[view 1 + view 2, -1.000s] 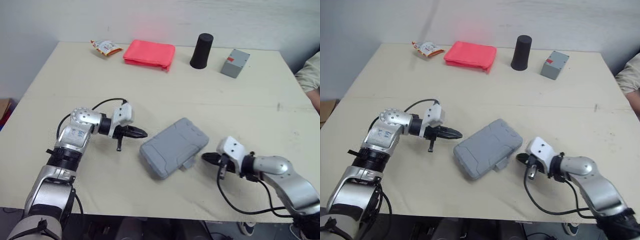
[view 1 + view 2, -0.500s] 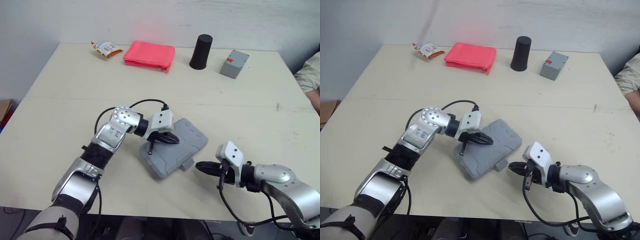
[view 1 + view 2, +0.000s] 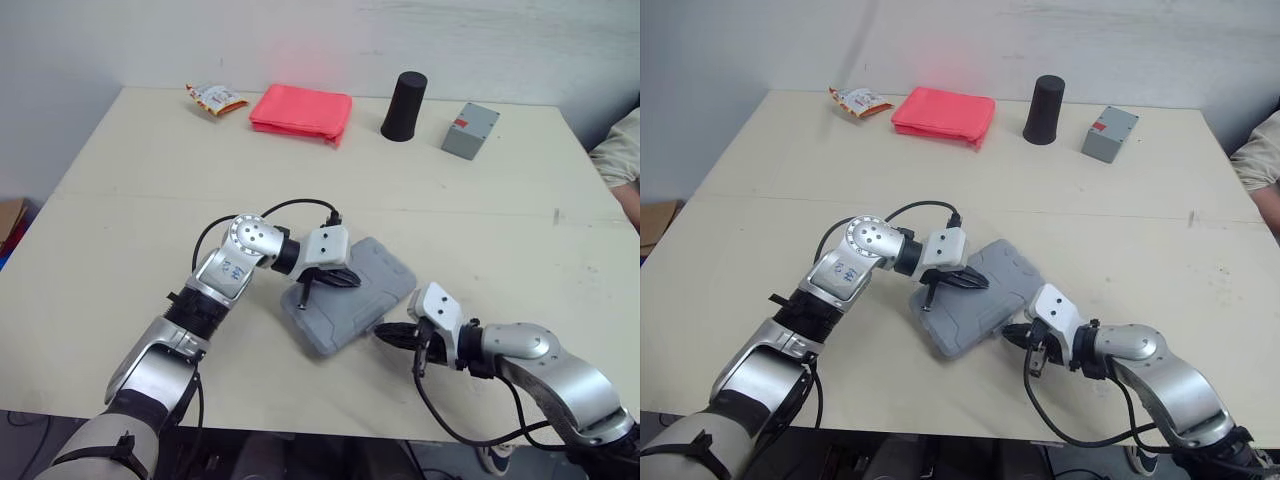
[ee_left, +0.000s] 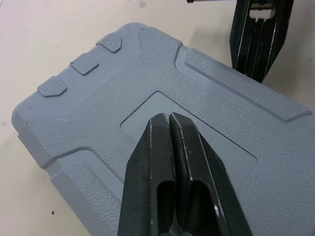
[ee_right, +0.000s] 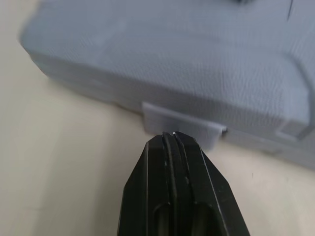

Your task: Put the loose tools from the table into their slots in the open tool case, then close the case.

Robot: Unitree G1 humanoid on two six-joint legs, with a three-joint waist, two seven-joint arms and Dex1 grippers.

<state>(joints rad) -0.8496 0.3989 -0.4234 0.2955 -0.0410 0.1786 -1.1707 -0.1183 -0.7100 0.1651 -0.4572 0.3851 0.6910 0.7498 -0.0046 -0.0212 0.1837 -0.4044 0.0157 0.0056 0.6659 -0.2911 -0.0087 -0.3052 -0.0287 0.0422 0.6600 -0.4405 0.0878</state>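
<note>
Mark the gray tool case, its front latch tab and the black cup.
gray tool case (image 3: 385, 272): left eye view, on the lid's textured top.
latch tab (image 5: 189, 120): right wrist view, on the tab's flat face.
black cup (image 3: 403, 105): left eye view, on the middle of its side.

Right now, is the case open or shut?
Shut. The case lies flat, closed all round, no slots showing; whether its latch is snapped, cannot tell.
</note>
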